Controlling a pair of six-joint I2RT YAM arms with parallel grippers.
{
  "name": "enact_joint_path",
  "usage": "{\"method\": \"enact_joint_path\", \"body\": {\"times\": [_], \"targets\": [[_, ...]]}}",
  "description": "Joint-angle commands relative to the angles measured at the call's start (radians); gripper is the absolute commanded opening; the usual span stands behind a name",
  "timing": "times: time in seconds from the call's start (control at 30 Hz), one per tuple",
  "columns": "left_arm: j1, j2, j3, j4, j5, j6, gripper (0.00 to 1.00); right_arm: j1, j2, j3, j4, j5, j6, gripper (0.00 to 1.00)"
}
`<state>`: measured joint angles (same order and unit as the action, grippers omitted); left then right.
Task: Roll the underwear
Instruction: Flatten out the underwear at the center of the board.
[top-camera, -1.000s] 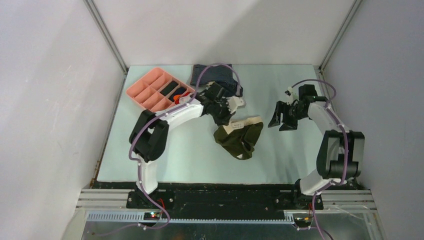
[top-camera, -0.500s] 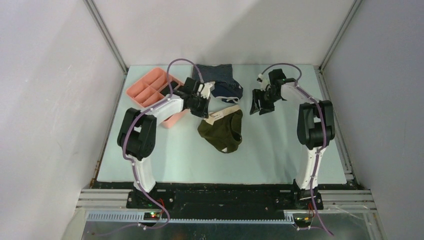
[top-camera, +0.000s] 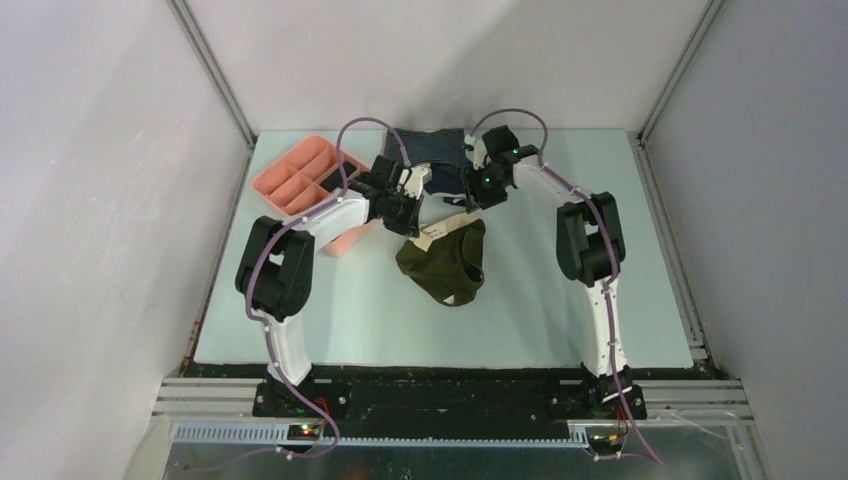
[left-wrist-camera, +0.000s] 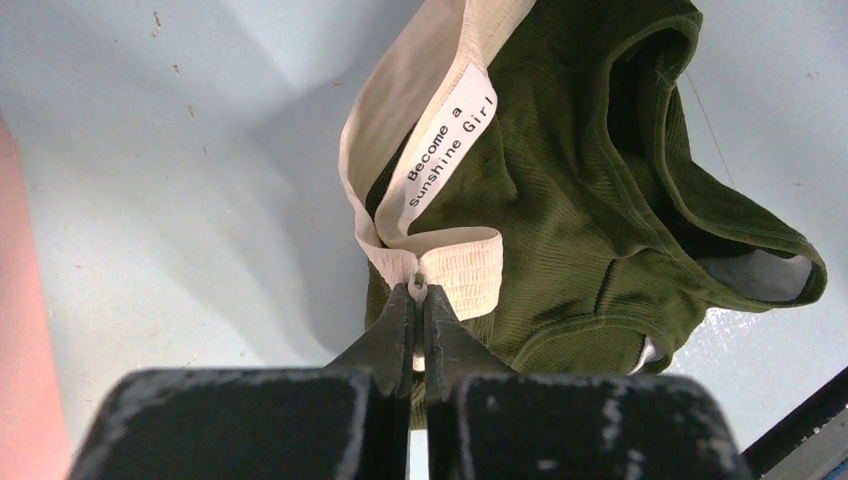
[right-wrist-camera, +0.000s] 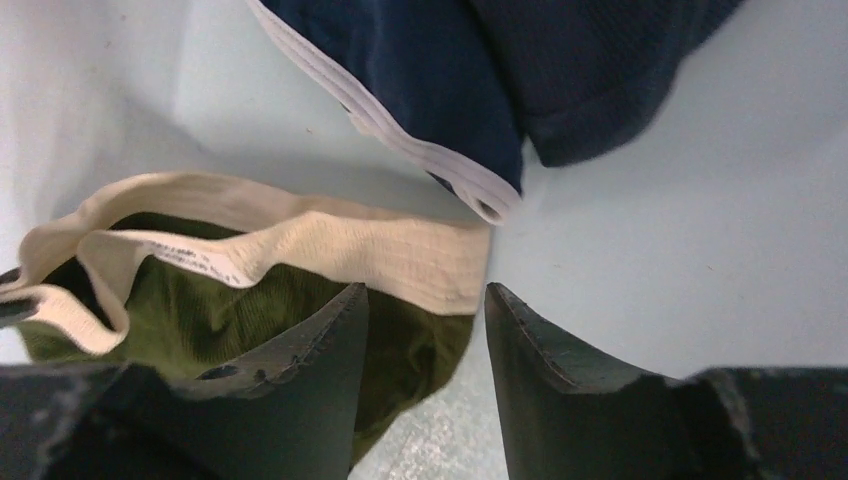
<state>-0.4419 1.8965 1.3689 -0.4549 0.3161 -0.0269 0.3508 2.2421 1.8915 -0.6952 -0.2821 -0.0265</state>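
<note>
The dark olive-green underwear (top-camera: 445, 265) with a cream waistband lies crumpled in the middle of the table. My left gripper (top-camera: 412, 222) is shut on the left end of its waistband, which the left wrist view shows pinched between the fingertips (left-wrist-camera: 418, 290), with the green cloth (left-wrist-camera: 590, 200) spread beyond. My right gripper (top-camera: 470, 197) is open and hangs just above the right end of the waistband (right-wrist-camera: 400, 262). In the right wrist view its jaws (right-wrist-camera: 425, 295) stand on either side of that corner, without touching it.
A navy white-trimmed garment (top-camera: 447, 183) lies just behind the underwear, close to the right gripper, and shows in the right wrist view (right-wrist-camera: 430, 70). A blue-grey striped garment (top-camera: 430, 145) lies at the back edge. A pink compartment tray (top-camera: 300, 180) stands at the back left, beside the left arm.
My left gripper dragged the underwear left and toward the back, then held still. My right gripper swung left across the table to the waistband's right end.
</note>
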Motion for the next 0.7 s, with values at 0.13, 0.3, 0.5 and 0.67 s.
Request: {"method": "enact_joint_path", "body": {"times": [0.13, 0.3, 0.5, 0.67], "targets": [[0.002, -0.038, 0.015, 0.011, -0.003, -0.002, 0.0, 0.052, 0.068, 0.059, 0.019, 0.197, -0.011, 0.45], [-0.001, -0.047, 0.011, 0.013, -0.007, 0.006, 0.0, 0.057, 0.087, 0.056, 0.017, 0.21, -0.019, 0.42], [0.0, -0.053, 0.001, 0.008, -0.017, 0.022, 0.0, 0.061, 0.089, 0.045, 0.032, 0.255, -0.031, 0.41], [0.0, -0.053, 0.0, 0.01, -0.021, 0.025, 0.0, 0.061, 0.084, 0.038, 0.028, 0.212, -0.052, 0.32]]}}
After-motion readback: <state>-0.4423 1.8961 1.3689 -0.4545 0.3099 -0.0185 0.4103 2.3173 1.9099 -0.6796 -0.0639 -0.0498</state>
